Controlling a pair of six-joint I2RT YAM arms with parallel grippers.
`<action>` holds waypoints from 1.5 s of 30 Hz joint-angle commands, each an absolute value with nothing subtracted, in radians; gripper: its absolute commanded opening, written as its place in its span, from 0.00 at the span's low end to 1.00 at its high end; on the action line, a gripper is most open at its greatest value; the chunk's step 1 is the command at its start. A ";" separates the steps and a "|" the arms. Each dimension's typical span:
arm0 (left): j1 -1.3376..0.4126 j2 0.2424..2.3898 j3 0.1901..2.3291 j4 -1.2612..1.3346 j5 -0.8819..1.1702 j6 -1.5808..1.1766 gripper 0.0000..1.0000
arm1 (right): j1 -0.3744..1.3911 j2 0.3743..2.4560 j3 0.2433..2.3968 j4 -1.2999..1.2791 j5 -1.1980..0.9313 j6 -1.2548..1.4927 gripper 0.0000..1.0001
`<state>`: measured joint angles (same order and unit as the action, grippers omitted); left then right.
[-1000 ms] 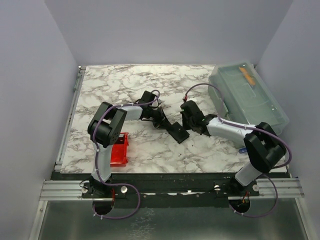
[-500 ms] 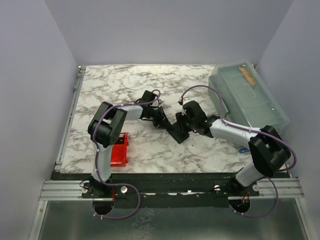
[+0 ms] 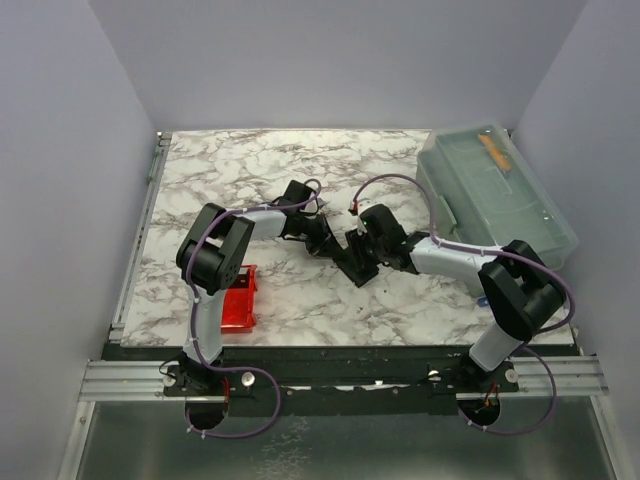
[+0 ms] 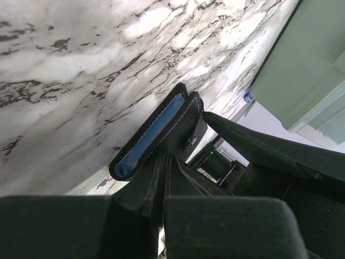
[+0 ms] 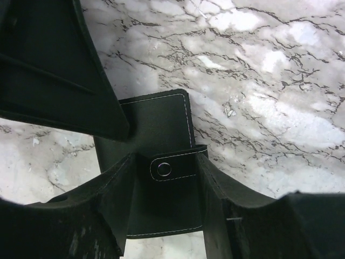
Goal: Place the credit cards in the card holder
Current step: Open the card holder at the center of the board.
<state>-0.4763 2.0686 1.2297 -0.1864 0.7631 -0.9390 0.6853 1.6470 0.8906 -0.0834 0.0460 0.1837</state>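
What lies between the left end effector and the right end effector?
The black card holder, seen in the top view: the left end effector grips one end, the right end effector straddles the other.

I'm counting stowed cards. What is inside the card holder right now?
A light blue card sits between the black flaps of the card holder, seen edge-on in the left wrist view. Whether other cards lie behind it, the flaps hide.

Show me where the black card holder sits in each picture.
Top view: card holder mid-picture, on the marble tabletop.
Left wrist: card holder centre, edge-on, blue card inside.
Right wrist: card holder lower centre, snap strap showing.
Shared landmark: the veined marble tabletop.
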 commanded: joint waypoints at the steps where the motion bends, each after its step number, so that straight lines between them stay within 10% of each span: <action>1: -0.495 2.140 1.205 -0.270 0.634 -0.904 0.00 | 0.684 1.687 0.888 -0.086 0.029 0.191 0.48; 11: -0.495 2.157 1.209 -0.279 0.634 -0.896 0.00 | 0.680 1.630 0.844 -0.070 0.171 0.314 0.01; 31: -0.507 2.088 1.271 -0.318 0.638 -0.752 0.00 | 0.502 1.445 0.784 -0.107 -0.042 0.442 0.01; 37: -0.512 1.888 1.270 -0.331 0.547 -0.609 0.48 | 0.502 1.393 0.807 -0.114 -0.174 0.454 0.01; 45: -0.514 1.726 1.113 -0.331 0.509 -0.739 0.66 | 0.501 1.363 0.821 -0.078 -0.267 0.597 0.01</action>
<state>-0.5125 1.7950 1.2022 -0.2974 0.5774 -0.6846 0.5045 1.4017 0.8108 -0.1055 -0.1837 0.5064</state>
